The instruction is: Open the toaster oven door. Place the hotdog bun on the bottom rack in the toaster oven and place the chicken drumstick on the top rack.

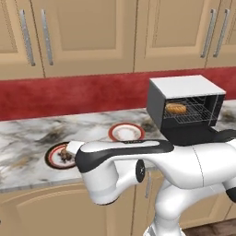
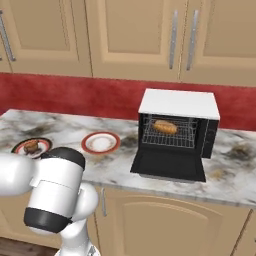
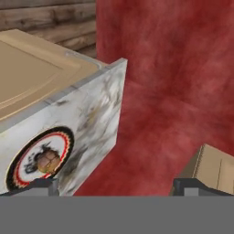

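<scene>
The toaster oven (image 1: 184, 103) (image 2: 177, 122) stands on the counter with its door (image 2: 170, 165) (image 1: 189, 134) folded down flat. Inside, the hotdog bun (image 1: 176, 109) (image 2: 165, 126) lies on a wire rack (image 2: 167, 140); which of the two grids bears it I cannot tell. The chicken drumstick (image 1: 66, 154) (image 2: 31, 146) (image 3: 47, 161) rests on a dark-rimmed plate (image 1: 51, 159) (image 3: 20, 176) at the counter's left. My gripper (image 3: 118, 187) is open and holds nothing. It hovers short of that plate, and the drumstick shows just beyond the left fingertip (image 3: 43, 185) in the rolled hand view.
An empty red-rimmed plate (image 1: 126, 132) (image 2: 100, 143) sits between the drumstick plate and the oven. A red backsplash (image 2: 75, 95) and tan upper cabinets (image 1: 83, 32) rise behind the marble counter (image 2: 65, 127). My own arm (image 1: 152, 166) hides part of the counter front.
</scene>
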